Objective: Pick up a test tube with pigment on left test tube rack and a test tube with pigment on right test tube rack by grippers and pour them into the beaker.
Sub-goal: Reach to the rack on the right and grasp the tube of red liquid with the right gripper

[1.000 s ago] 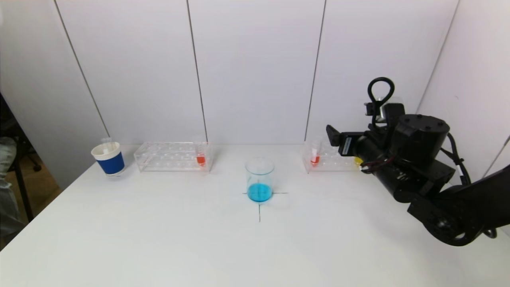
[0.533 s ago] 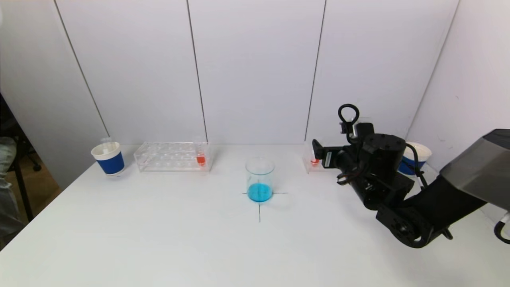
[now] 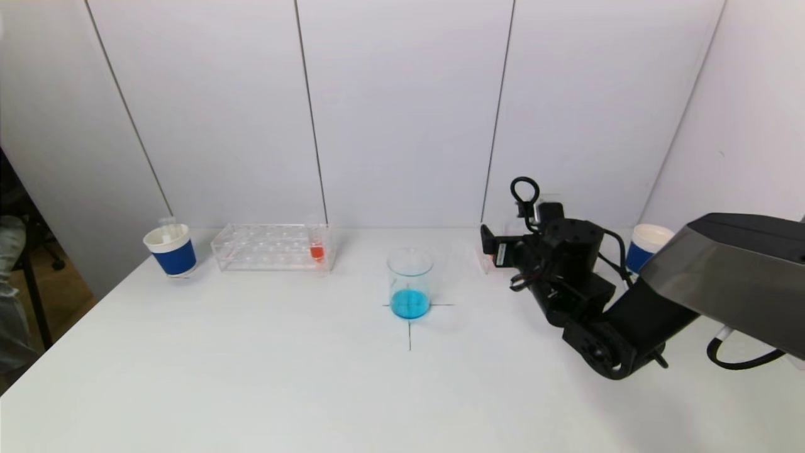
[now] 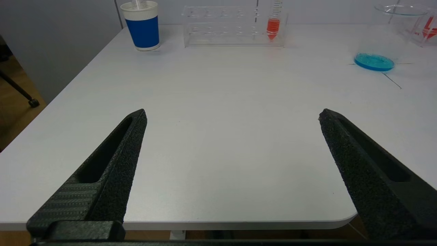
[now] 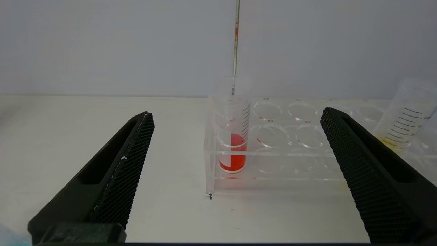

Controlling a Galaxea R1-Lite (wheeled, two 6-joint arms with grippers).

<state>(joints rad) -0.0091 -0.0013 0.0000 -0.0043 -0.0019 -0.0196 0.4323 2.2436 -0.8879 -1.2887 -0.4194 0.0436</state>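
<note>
White tabletop (image 3: 251,377) is filling the lower half of the head view, with a clear beaker (image 3: 410,283) holding blue liquid standing at centre on a cross mark. At upper left of centre the left test tube rack (image 3: 272,247) is sitting along the back edge, a tube of red pigment (image 3: 317,246) standing at its right end, and a blue-and-white paper cup (image 3: 171,250) is standing just to its left. At right of the frame the right arm is reaching in, its right gripper (image 3: 489,246) pointing at the right test tube rack (image 3: 487,259), most of which it is hiding; a second blue cup (image 3: 646,246) is peeking out behind the arm. In the left wrist view the left gripper (image 4: 232,116) is hovering high over the near table edge with its two black fingers (image 4: 112,160) spread wide and nothing between them; the left rack and its red tube are showing near the top centre of the frame, the cup at upper left, the beaker at upper right. In the right wrist view the right gripper (image 5: 235,118) is also standing released, fingers (image 5: 119,167) wide apart and gripping nothing, with the right rack's red-filled tube (image 5: 233,136) standing upright in the rack's end hole, in mid-frame between them and not touched. A tube with yellow liquid (image 5: 404,118) is leaning at the right edge.
</note>
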